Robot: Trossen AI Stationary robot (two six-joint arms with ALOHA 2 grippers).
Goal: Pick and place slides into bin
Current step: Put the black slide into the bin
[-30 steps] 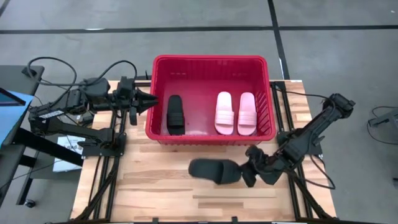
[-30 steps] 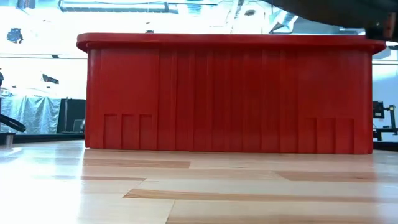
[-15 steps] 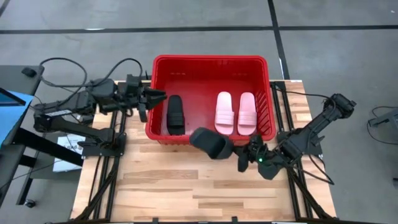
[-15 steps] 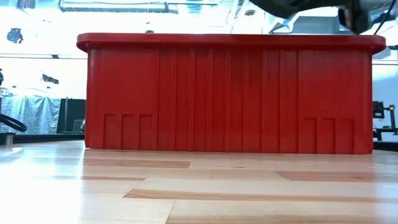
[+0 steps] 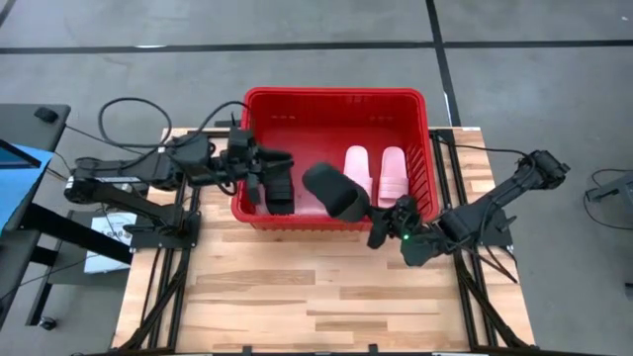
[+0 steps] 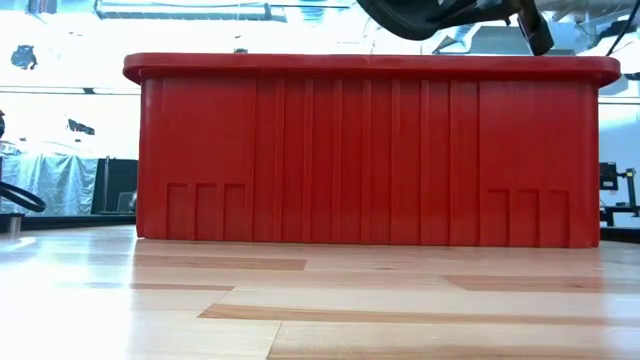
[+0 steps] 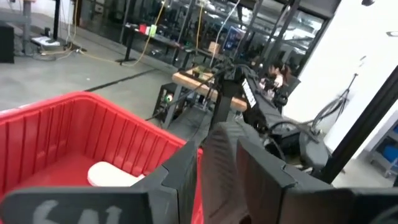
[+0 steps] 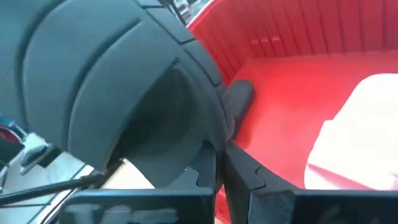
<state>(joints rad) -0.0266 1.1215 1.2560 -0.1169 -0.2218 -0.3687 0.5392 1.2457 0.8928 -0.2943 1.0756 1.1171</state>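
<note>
Trouble brewing: right gripper [image 5: 374, 225], clamped on a black slide [image 5: 334, 191], hangs it over the red bin [image 5: 336, 97] rim at 6 o'clock (barely across); left gripper [image 5: 259, 176], part-open, crowds 9 o'clock, risking collision.

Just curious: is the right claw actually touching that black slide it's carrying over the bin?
Touching. In the right wrist view the right claw is clamped on the black slide's edge; the high view shows it held above the bin.
</note>
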